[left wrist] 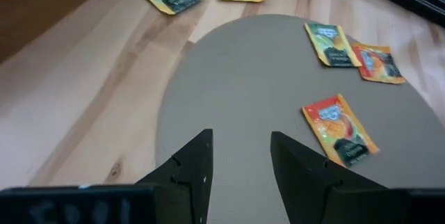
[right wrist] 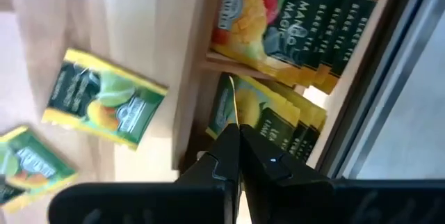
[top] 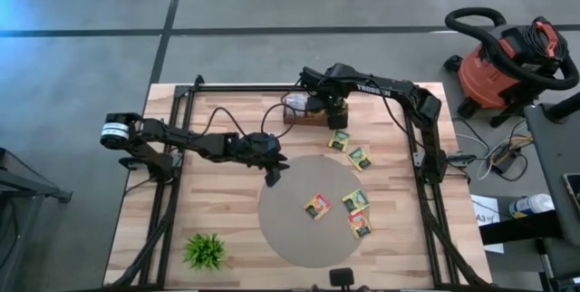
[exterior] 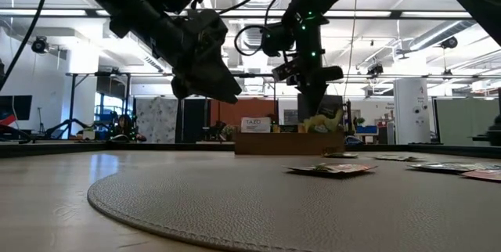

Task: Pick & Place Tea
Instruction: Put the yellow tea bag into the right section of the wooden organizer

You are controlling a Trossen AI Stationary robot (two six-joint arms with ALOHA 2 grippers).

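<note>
The wooden table (top: pixel 217 201) carries a round grey mat (top: pixel 290 224) toward its front centre. At the back edge of the table, a low wooden tea box (top: pixel 304 116) stands with a white "TAZO" packet inside it, legible in the low view.

The box (right wrist: pixel 208 57) is divided into compartments. One compartment holds a row of orange-and-yellow mango sachets (right wrist: pixel 278 22) standing on edge; the next compartment holds a row of yellow-green sachets (right wrist: pixel 268 123), also on edge.

Loose sachets lie flat outside the box. Two yellow-green sachets (top: pixel 349 149) rest on bare wood between box and mat. Three further sachets lie on the mat: one orange-red sachet (top: pixel 317 205) near its centre, one yellow-green (top: pixel 355 200), and one reddish (top: pixel 361 226) near the right rim.

The right gripper (right wrist: pixel 238 137) is positioned at the box, fingers closed together on the top edge of one yellow-green sachet in the compartment.

The left gripper (left wrist: pixel 240 165) hovers over the left part of the mat, fingers parted, holding nothing.

A small green plant (top: pixel 207 250) stands at the front left corner.
</note>
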